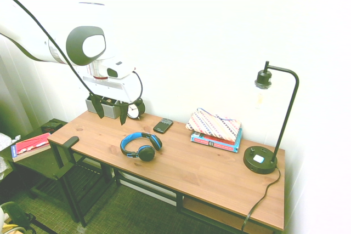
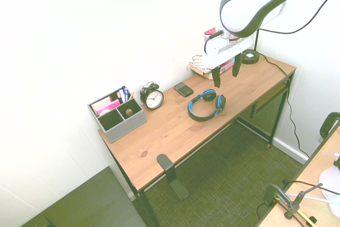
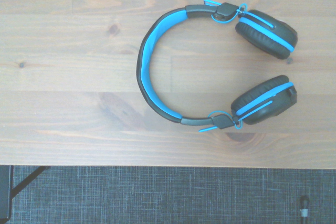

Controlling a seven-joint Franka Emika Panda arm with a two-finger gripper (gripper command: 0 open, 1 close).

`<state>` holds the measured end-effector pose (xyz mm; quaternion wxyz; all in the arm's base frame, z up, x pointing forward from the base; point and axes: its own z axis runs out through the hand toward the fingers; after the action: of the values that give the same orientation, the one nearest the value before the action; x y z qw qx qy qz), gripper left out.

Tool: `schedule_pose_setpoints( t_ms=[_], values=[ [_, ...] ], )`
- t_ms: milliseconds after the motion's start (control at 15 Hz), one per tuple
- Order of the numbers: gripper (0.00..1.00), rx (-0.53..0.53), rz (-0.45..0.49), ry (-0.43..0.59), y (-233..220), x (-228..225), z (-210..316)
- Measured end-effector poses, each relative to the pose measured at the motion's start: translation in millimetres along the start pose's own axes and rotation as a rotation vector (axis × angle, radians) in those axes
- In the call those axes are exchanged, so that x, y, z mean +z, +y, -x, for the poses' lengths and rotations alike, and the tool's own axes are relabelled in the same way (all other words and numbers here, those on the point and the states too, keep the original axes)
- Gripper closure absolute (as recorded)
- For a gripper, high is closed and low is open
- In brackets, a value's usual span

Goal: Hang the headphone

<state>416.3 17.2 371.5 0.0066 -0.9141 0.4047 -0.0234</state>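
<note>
The headphone (image 1: 141, 146) (image 2: 205, 104), with a bright blue headband and black ear cups, lies flat on the wooden desk (image 1: 208, 173) near its front edge. My gripper (image 1: 111, 110) (image 2: 226, 71) hangs well above the desk, over the headphone, open with nothing between its fingers. From the wrist view the whole headphone (image 3: 144, 72) shows from above, with both ear cups standing on edge and the desk's front edge just beyond it. A black hook (image 1: 70, 142) (image 2: 166, 164) sticks out from one end of the desk.
On the desk stand a black alarm clock (image 2: 153, 97), a grey organizer (image 2: 117, 112), a phone (image 1: 163, 125), a patterned pouch on books (image 1: 215, 127) and a black lamp (image 1: 269, 135). Carpet (image 3: 157, 198) lies below the front edge.
</note>
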Motion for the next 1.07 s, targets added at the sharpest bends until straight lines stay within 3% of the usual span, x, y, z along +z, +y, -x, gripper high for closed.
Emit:
schedule_pose_setpoints(
  t_ms=[200, 400, 600, 867, 933, 1067],
  values=[
    [0.0, -0.02, 0.007, 0.004, -2, 2, 2],
    [0.0, -0.104, 0.02, 0.039, -25, 21, 10],
    [0.0, -0.189, 0.032, 0.074, -61, 61, 9],
    [0.0, -0.22, 0.044, 0.049, -96, 119, -13],
    [1.0, -0.221, 0.052, 0.04, -103, 133, -19],
    [1.0, -0.23, 0.066, 0.028, -116, 154, -25]
  ],
)
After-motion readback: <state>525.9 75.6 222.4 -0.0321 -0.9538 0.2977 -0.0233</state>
